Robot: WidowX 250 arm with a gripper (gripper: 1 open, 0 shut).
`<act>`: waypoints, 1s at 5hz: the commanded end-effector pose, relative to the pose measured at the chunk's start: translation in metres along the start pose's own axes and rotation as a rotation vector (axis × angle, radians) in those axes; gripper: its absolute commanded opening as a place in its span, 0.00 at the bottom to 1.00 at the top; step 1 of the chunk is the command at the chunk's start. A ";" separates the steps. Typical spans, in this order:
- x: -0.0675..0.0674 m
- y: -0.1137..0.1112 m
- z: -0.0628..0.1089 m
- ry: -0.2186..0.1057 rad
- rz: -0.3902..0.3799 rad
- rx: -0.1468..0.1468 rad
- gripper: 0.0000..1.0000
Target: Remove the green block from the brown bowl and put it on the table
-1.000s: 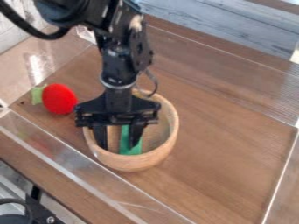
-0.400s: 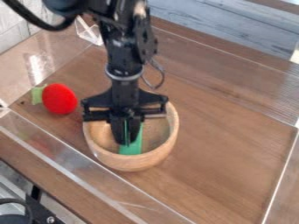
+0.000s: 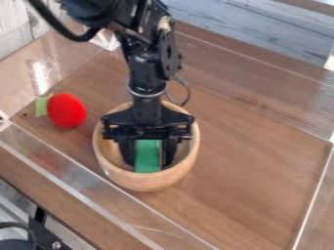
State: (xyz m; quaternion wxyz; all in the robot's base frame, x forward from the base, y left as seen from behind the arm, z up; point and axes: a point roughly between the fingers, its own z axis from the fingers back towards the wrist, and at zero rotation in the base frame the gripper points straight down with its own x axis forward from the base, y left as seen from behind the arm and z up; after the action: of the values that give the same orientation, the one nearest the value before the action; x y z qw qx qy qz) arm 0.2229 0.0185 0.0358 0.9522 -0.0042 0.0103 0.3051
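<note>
The brown bowl (image 3: 185,167) sits on the table (image 3: 255,132) left of centre. The green block (image 3: 148,157) lies inside it, leaning against the near wall. My gripper (image 3: 148,148) points straight down into the bowl. Its two black fingers stand apart, one on each side of the green block, with narrow dark gaps between pads and block. The block still rests in the bowl. Its upper end is hidden behind the gripper's body.
A red ball (image 3: 65,110) with a green patch lies on the table just left of the bowl. Clear acrylic walls (image 3: 78,176) edge the table at the front and left. Open tabletop stretches to the right of the bowl.
The gripper has sunk deeper into the bowl and shifted slightly right. Its fingers closed together in front of the block, then spread again, and the block now shows a wider face.
</note>
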 end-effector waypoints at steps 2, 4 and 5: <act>0.024 0.009 0.006 -0.030 -0.005 -0.023 0.00; -0.002 -0.003 0.036 -0.092 0.051 -0.031 0.00; -0.022 -0.010 0.053 -0.120 0.036 -0.035 0.00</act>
State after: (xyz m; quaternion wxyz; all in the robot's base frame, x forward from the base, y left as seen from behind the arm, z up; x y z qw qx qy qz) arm 0.2090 -0.0021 0.0834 0.9459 0.0007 -0.0397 0.3221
